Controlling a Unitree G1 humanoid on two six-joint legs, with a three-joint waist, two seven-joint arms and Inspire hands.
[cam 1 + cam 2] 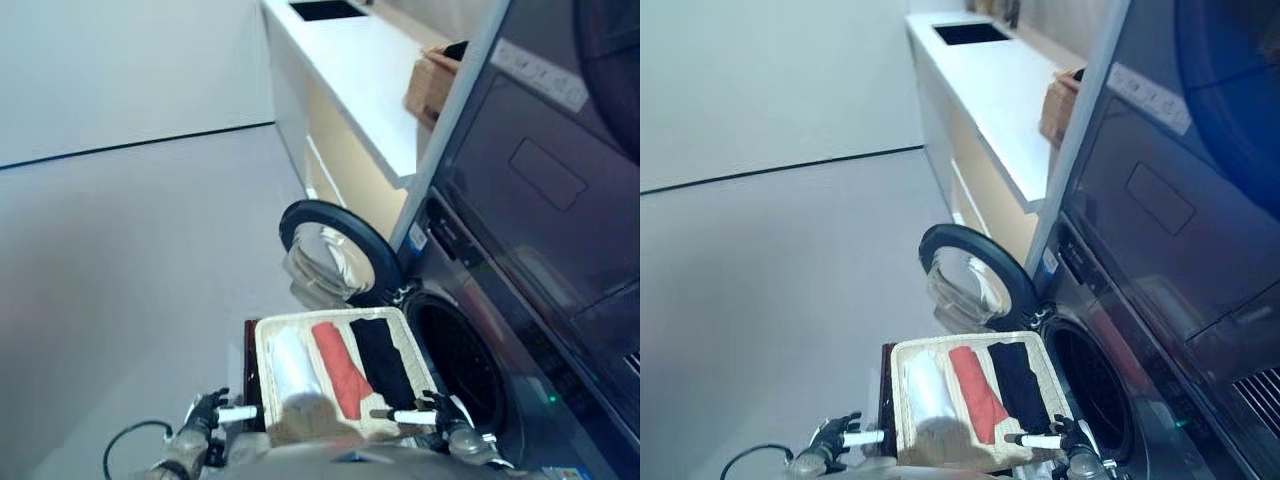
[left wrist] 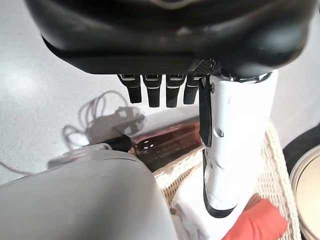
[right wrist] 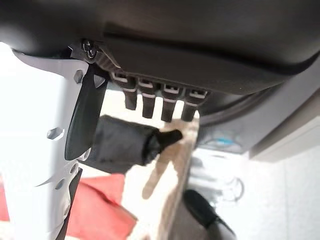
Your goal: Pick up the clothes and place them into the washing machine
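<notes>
there, three rolled clothes (image 1: 342, 368) side by side in basket (image 1: 262, 340), long axes away from robot, toward door; both hands' (image 1: 205, 412) grip unclear

1. Even, soft daylight fills the room; the pale floor (image 1: 120, 260) reads bright.
2. The washing machine drum (image 1: 460, 365) stays dark inside.
3. Glare washes out the countertop (image 1: 990, 75).
4. The white thumb cover (image 3: 35, 140) is overexposed.
5. Soft shadows fall on the basket (image 2: 280, 165).
</notes>
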